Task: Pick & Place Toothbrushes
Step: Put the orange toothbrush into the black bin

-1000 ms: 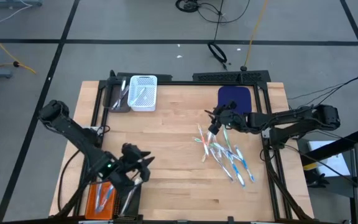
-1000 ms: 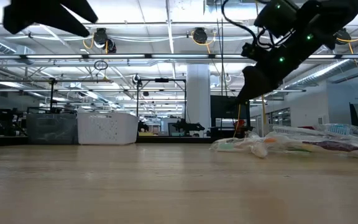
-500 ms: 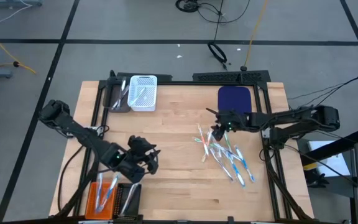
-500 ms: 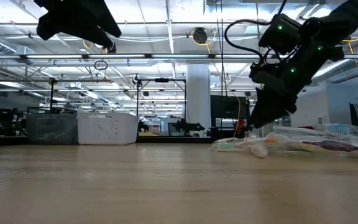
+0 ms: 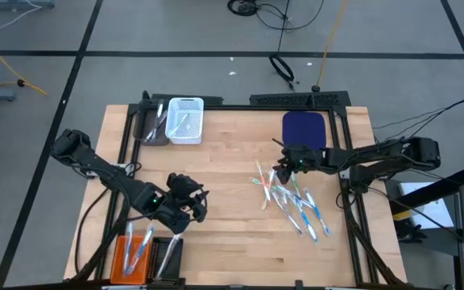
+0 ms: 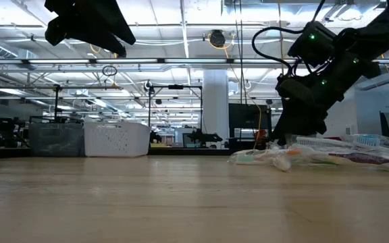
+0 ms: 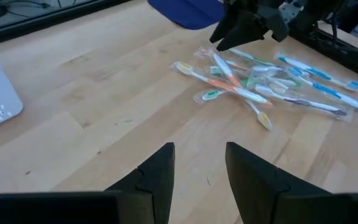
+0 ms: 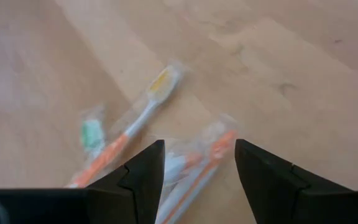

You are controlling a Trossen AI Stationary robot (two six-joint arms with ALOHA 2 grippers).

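Right tool [image 5: 278,171] open, empty, at toothbrushes [image 5: 290,200] pile edge; left tool [image 5: 190,203] open, empty, over bare table [image 5: 232,153].

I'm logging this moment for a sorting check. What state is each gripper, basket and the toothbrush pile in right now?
Right gripper: open, low over the pile's edge, holding nothing.
Left gripper: open, empty, raised above the table near its front left.
Toothbrushes: loose wrapped pile lying flat on the table's right half.
White basket: upright, one brush inside.
Orange basket: at the front left, brushes inside.
Blue pad: flat, nothing on it.
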